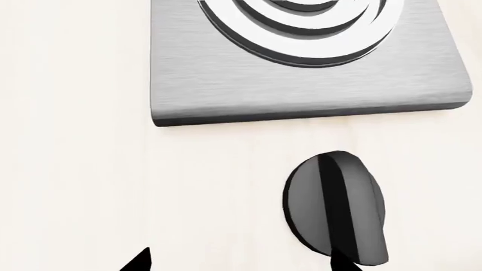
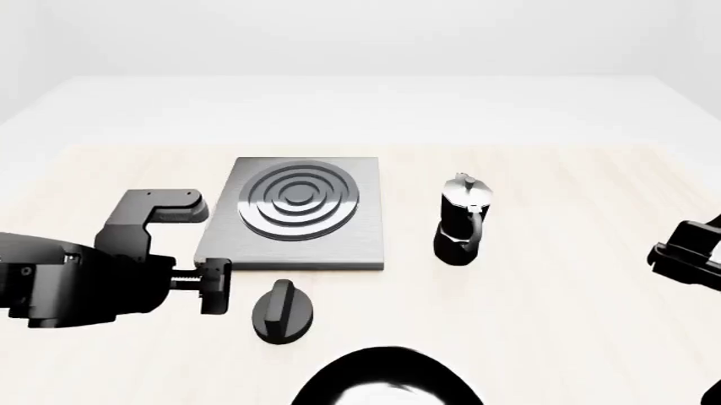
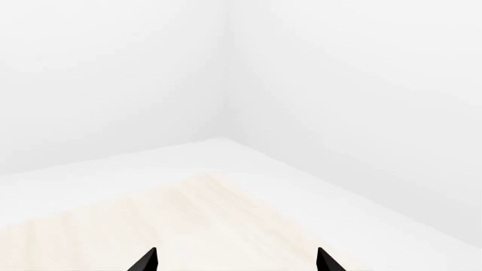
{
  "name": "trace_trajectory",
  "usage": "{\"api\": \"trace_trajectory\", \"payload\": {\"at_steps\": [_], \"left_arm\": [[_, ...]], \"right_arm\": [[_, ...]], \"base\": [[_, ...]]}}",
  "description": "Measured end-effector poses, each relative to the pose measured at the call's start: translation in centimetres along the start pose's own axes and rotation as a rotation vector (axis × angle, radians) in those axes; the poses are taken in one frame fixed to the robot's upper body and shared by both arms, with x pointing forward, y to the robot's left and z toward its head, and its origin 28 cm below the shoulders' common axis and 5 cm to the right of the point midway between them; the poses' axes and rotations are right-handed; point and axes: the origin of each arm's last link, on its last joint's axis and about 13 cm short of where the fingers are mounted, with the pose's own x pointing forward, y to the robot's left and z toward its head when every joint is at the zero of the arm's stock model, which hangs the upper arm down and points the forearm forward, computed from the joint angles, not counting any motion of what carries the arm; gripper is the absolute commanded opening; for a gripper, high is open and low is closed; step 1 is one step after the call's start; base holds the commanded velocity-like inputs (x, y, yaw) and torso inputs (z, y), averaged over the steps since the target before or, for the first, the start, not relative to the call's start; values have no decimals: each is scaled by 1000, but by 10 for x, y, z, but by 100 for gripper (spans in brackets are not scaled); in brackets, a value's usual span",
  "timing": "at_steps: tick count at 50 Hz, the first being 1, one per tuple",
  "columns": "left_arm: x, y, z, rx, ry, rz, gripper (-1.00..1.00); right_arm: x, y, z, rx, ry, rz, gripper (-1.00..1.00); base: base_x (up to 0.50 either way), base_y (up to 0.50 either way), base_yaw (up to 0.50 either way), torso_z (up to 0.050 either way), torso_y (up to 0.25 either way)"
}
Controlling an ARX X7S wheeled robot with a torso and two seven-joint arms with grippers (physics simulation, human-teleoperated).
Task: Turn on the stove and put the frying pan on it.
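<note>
Head view places the stove [image 2: 295, 215] at centre left of the frame, flat on the pale wooden table [image 2: 563, 337], its concentric ring burner [image 2: 300, 201] facing up. Its round black knob [image 2: 282, 312] lies apart from the plate, just below the plate's lower edge, with the raised ridge running roughly up and down the frame. At the bottom edge, centre, the glossy black curve of the frying pan [image 2: 389, 380] enters the frame; only part of its bowl shows, no handle, and it sits on the table below the knob, clear of the stove. To the right of the stove, well apart from it, the black-and-silver moka pot [image 2: 464, 219] stands upright.

The left gripper [image 2: 214, 287] comes in from the lower left of the head view, just beside the knob on its left and not touching it. In the left wrist view the two fingertips [image 1: 139, 261] stand spread at the lower edge, nothing between them, with the knob [image 1: 335, 206] ahead near one tip and the stove's brushed metal edge [image 1: 301, 96] beyond; the jaws stand parted and empty.

The right arm [image 2: 687, 253] shows only at the right edge of the head view. In the right wrist view the right gripper [image 3: 237, 261] shows two tips spread wide over bare table, holding nothing.
</note>
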Motion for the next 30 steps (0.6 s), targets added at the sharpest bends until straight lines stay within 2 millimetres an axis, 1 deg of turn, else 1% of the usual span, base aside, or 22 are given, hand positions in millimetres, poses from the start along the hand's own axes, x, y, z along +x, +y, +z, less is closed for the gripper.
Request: {"api": "trace_trajectory", "payload": {"at_steps": [15,30], "left_arm": [[19,1,1,-23,6,12,100],[42,1,-3,-28,40,8,100]], "right_arm": [[0,0,-1,3,2,1,100],[0,-1,-1,7,1,1,100]], "base": [[0,0,0,0,0],[0,0,0,0,0]]}}
